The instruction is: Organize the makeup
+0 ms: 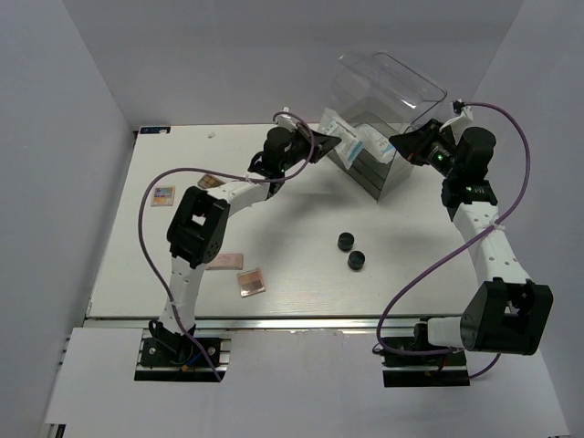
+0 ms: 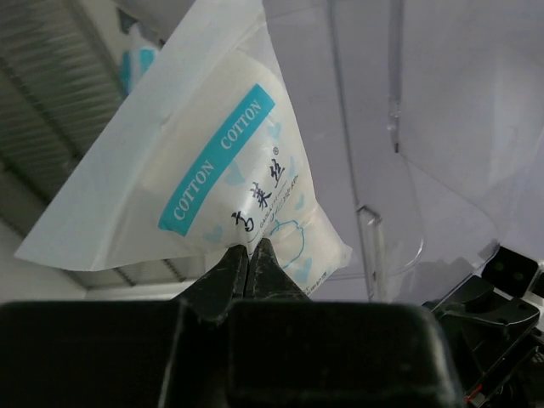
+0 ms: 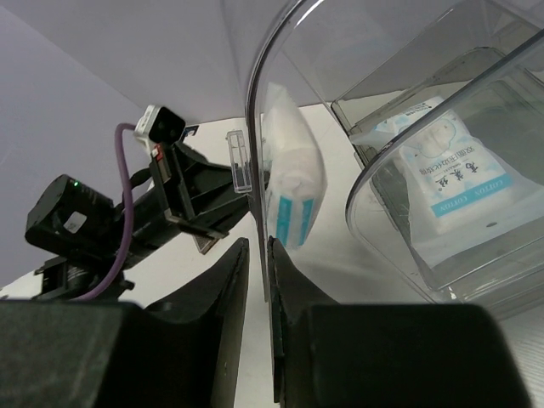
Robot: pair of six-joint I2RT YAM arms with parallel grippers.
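My left gripper (image 1: 317, 146) is shut on the corner of a white blue-printed cotton pouch (image 2: 221, 170). It holds the pouch (image 1: 338, 135) in the air at the opening of the clear acrylic drawer box (image 1: 383, 109). My right gripper (image 1: 403, 144) is slightly open around a thin clear wall (image 3: 269, 212) of the raised lid. A second pouch (image 3: 450, 178) lies inside the open box. The held pouch also shows in the right wrist view (image 3: 291, 183). Two round black jars (image 1: 346, 242) (image 1: 356, 260) stand mid-table. Flat palettes (image 1: 162, 195) (image 1: 212, 182) (image 1: 224, 262) (image 1: 251, 281) lie at the left.
The drawer box stands at the back right of the white table (image 1: 301, 210), with its clear lid (image 1: 392, 78) tilted up above it. Purple cables loop off both arms. White walls enclose the table on three sides.
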